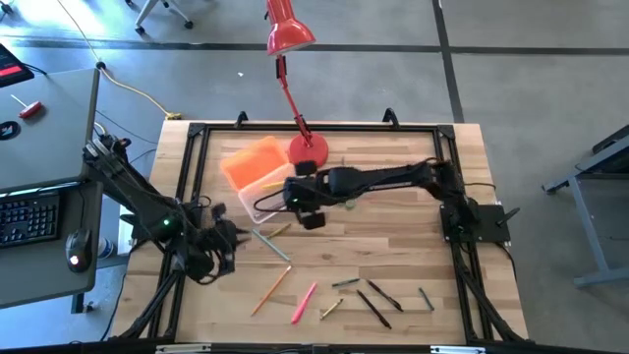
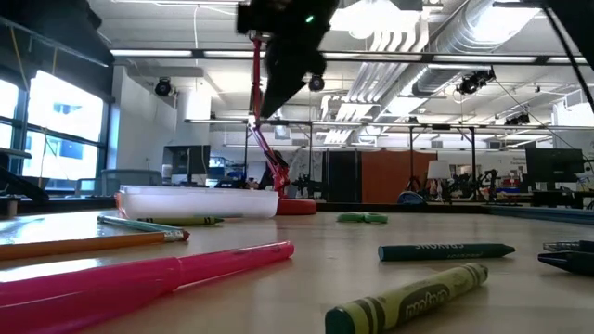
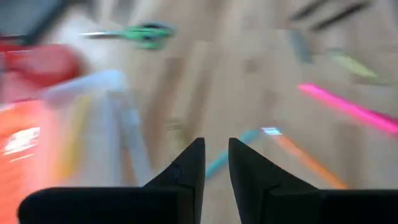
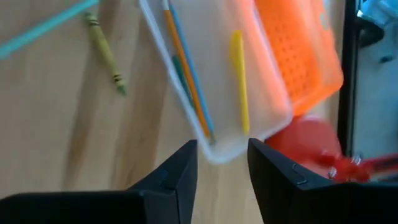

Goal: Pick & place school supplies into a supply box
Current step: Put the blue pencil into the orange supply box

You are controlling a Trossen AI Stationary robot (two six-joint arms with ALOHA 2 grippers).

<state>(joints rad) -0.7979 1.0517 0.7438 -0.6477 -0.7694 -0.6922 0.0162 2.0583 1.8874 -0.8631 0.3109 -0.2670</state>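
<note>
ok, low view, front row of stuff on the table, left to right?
Orange pencil → pink marker → green crayon → dark green crayon.

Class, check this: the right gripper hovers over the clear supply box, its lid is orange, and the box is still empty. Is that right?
One thing is wrong: the supply box is not empty. The right wrist view shows a yellow marker and orange and blue pencils lying inside it. The rest holds: the right gripper hovers by the box, and the lid is orange.
</note>
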